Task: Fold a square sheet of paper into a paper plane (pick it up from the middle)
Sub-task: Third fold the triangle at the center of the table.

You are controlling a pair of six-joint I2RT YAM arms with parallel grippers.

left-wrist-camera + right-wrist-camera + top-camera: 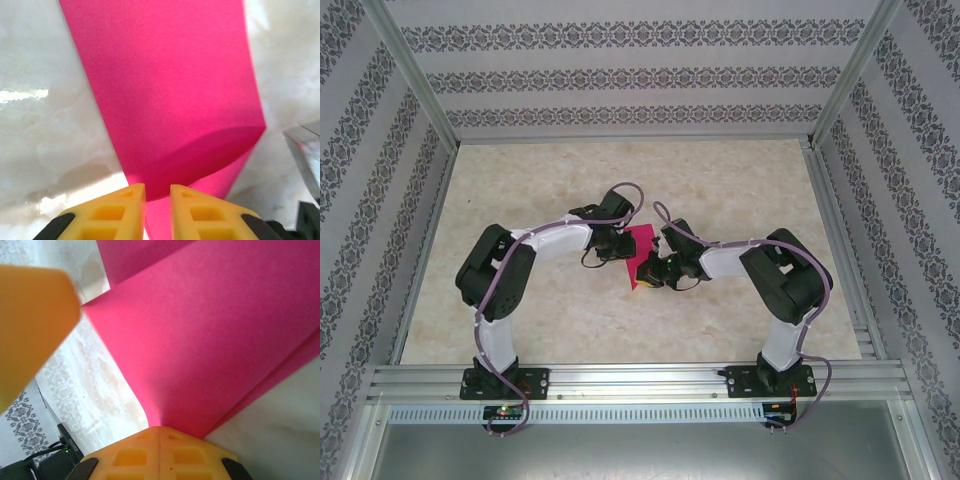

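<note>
While the right gripper (160,435) pinches the square sheet of paper (225,340) w/ its yellow fingers pressed flat together, the left gripper (157,200) sits w/ its jaws a narrow slit apart. The magenta sheet runs down into that slit but is not visibly squeezed. From the top camera, both arms meet near the middle of the tabletop (740,180), well clear of all four edges, w/ the paper (640,250) lying mostly flat btwn them, a fold lifted at the right grip. The left-wrist view shows the sheet (170,90) bowed over on itself, w/ a soft curved shadow across its lower part: a rounded bend, not a sharp crease. The right-wrist view shows two pink layers fanning out from the pinch.

Judgement: the step in hand looks like an early fold, w/ the left side loose enough to shift its hold. To do it well, the right grip should hold firm & not twist, since it appears to be the only real clamp on thin paper. The left should move straight along the sheet, not sideways, so its fingertips don't drag or wrinkle it. Edges need lining up before any crease is pressed, as a bend set crooked now would likely skew nose & wings. Prob. best to lower the lifted part to the tabletop & press the fold there. Whether the layers are aligned can't be told, as the corners are cropped or too small to judge.
</note>
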